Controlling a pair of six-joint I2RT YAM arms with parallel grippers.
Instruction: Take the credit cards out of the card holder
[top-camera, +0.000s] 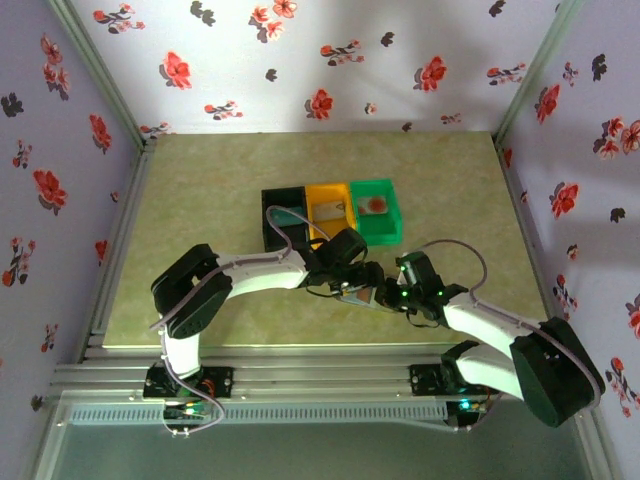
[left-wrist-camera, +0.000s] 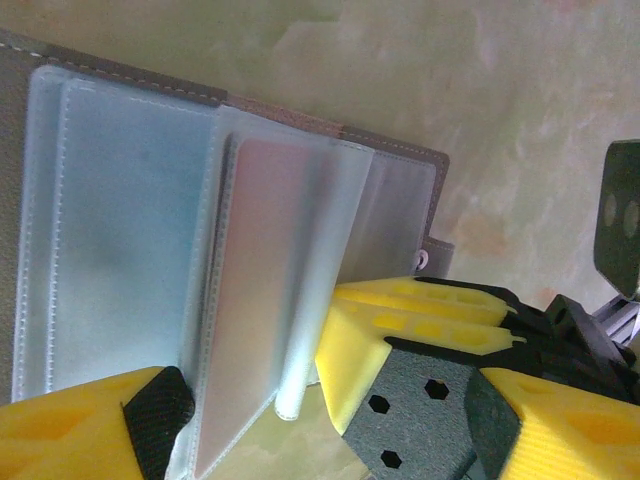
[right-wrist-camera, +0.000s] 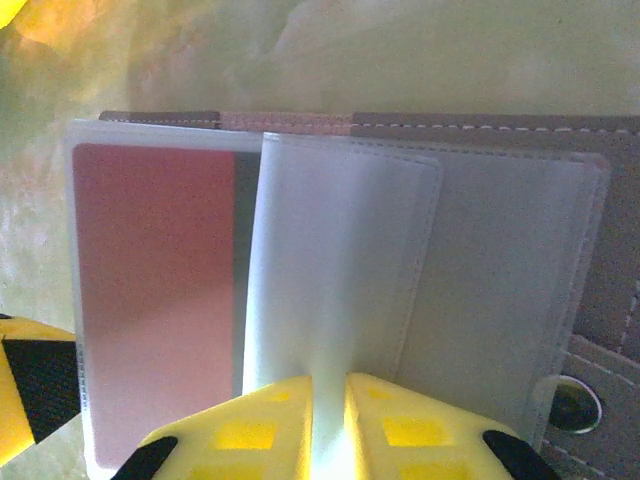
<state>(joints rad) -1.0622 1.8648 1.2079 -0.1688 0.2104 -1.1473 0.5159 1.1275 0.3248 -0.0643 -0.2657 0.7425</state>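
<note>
We've got the card holder (right-wrist-camera: 600, 230) lying open on the worktop (right-wrist-camera: 400, 50), dead centre of the overhead frame, just below the orange bin (top-camera: 330, 187). The right pincer (right-wrist-camera: 328, 425) is part open around a clear sleeve (right-wrist-camera: 340, 280), bottom centre of its own view. The left pincer (left-wrist-camera: 275, 430) stands open, fingers either side of a sleeve with a pinkish card (left-wrist-camera: 260, 300) inside. Higher up overhead, a pale card (top-camera: 331, 209) lies in the orange bin, and a red-blotted card (top-camera: 375, 205) in the green bin (top-camera: 396, 225).
</note>
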